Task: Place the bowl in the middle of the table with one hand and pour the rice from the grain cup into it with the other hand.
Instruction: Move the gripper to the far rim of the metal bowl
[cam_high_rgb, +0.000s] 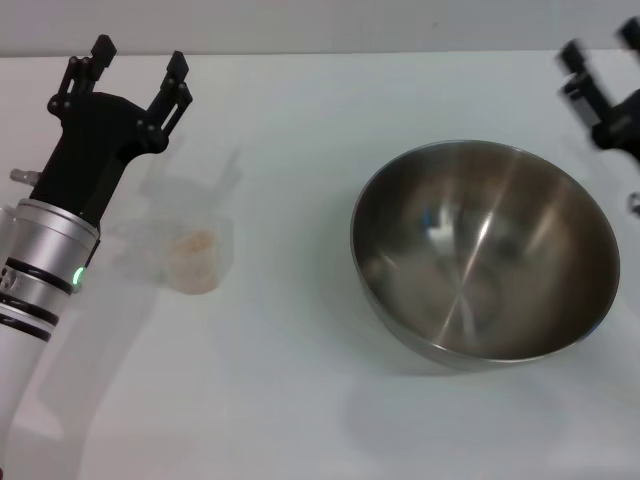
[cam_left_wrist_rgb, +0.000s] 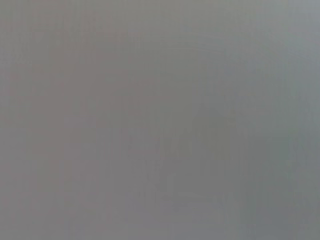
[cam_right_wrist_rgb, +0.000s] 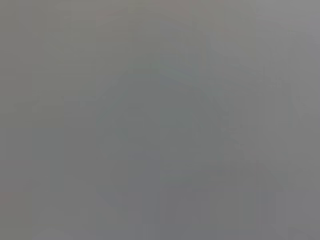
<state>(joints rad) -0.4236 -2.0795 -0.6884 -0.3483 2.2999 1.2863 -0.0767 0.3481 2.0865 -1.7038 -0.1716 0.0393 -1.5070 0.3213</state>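
Looking from the upper left of the head view, I see my left gripper (cam_high_rgb: 137, 62) spread wide and empty over the table (cam_high_rgb: 290, 400). Below it stands the grain cup (cam_high_rgb: 195, 255) with rice (cam_high_rgb: 193, 245). Right of centre sits the bowl (cam_high_rgb: 485, 250). My right gripper (cam_high_rgb: 600, 60) shows at the upper right edge; it is open.

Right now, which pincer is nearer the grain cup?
Left. The left pincer is open, just behind the grain cup on its left side. The right pincer is far off, beyond the bowl.
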